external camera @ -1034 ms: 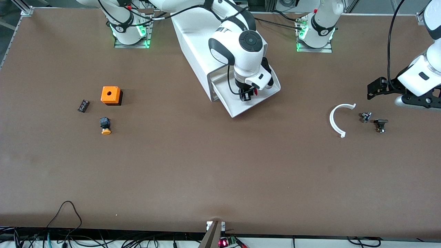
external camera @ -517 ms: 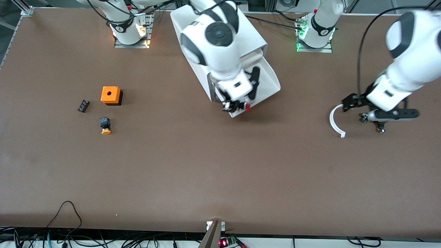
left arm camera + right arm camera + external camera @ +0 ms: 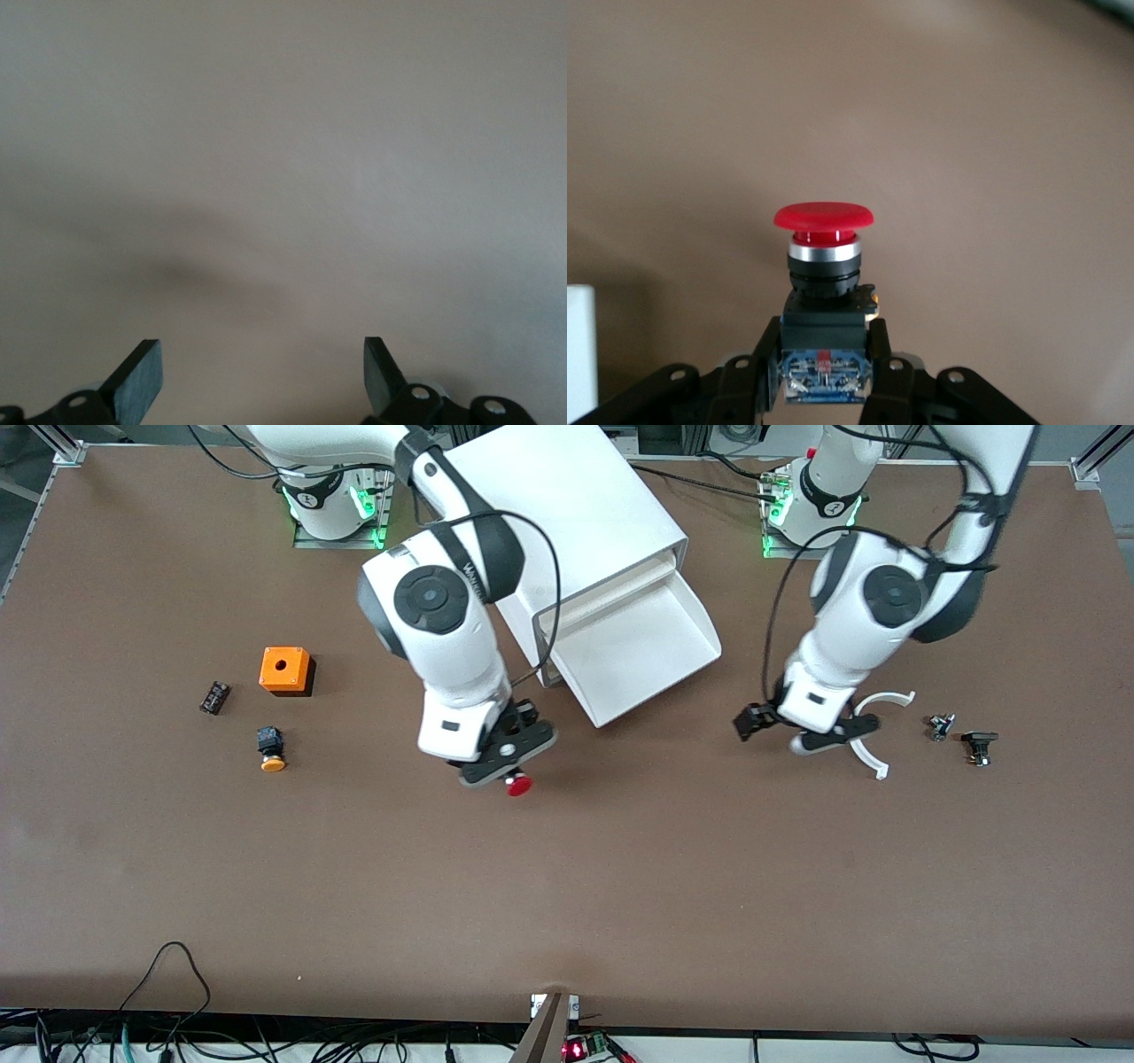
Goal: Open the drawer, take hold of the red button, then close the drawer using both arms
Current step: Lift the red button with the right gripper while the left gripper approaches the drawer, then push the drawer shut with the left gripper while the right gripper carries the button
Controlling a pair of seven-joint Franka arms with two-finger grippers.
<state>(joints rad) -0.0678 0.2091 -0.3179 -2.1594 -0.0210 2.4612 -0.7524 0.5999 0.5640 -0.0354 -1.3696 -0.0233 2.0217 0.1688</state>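
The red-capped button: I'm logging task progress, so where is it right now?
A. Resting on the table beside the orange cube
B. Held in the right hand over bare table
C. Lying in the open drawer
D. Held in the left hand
B. The right hand is shut on the button, gripping its black body over the brown table, while the open drawer shows nothing in it and the left hand is open.

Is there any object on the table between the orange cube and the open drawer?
No. In the front view, only bare table lies between the orange cube and the drawer; the right arm passes above it.
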